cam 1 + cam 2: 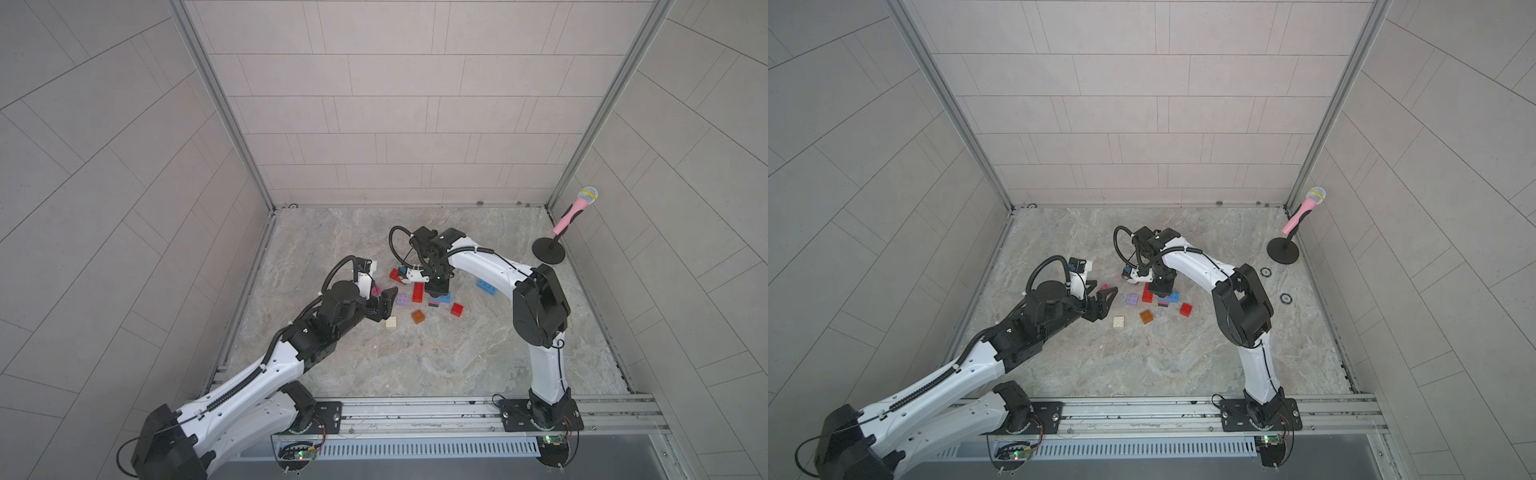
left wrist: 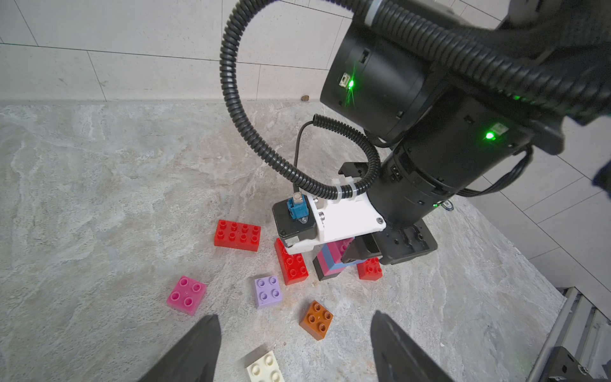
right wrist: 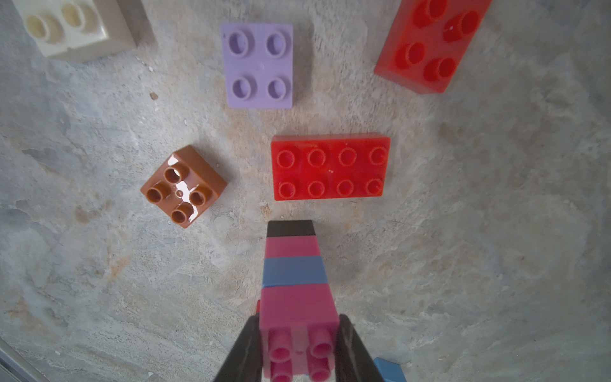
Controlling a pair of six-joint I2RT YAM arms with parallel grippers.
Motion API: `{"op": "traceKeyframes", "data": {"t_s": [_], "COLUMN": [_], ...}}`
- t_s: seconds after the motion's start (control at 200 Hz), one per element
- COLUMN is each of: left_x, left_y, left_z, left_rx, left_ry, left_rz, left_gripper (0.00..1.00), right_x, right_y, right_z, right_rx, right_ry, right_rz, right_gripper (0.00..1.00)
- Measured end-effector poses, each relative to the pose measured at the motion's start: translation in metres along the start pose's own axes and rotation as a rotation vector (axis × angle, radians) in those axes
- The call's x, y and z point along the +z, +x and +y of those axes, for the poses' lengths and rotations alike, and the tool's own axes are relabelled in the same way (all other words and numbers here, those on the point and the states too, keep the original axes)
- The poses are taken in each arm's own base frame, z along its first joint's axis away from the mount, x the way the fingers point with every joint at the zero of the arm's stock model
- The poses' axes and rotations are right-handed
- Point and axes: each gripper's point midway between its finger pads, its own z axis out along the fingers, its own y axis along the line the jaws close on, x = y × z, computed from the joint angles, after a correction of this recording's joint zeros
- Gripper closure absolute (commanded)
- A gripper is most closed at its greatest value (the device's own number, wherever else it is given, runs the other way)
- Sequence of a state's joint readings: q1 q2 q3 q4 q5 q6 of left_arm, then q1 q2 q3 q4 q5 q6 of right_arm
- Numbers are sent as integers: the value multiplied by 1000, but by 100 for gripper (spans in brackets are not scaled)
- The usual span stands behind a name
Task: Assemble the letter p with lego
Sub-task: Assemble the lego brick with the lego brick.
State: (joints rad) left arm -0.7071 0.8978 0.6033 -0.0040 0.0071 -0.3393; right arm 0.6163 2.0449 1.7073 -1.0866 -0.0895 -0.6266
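My right gripper (image 3: 297, 319) is shut on the top pink brick of a stack (image 3: 296, 271) of lego: black, pink, blue, pink. The stack (image 2: 330, 264) leans a little, with its black foot at or near the floor. In both top views it (image 1: 438, 300) (image 1: 1168, 300) sits mid-floor under the right gripper (image 1: 438, 286). My left gripper (image 2: 294, 315) is open and empty, hovering above the floor to the left of a cream brick (image 2: 266, 367) and an orange-brown brick (image 2: 316, 319). Loose lilac (image 2: 267, 291), pink (image 2: 186, 295) and red oblong (image 2: 292, 264) bricks lie ahead of it.
More loose bricks: a red oblong (image 1: 394, 273), a red square (image 1: 457, 309) and a blue oblong (image 1: 486, 286). A pink microphone (image 1: 575, 210) on a black stand stands at the back right corner. Tiled walls close three sides; a metal rail (image 1: 415, 411) runs along the front.
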Motion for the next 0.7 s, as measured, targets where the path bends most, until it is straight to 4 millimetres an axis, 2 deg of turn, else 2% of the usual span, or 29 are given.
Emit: {"op": "traceKeyframes", "data": {"t_s": [0.701], "left_x": [3], "left_y": [3], "left_z": [0], "left_rx": [-1], "left_ry": [4], "left_rz": [14], "left_gripper": [22], "right_x": [4], "right_y": [0], "right_z": [6], "right_rx": [3], "right_ry": [32], "right_rz": [-16], "right_gripper": [81]}}
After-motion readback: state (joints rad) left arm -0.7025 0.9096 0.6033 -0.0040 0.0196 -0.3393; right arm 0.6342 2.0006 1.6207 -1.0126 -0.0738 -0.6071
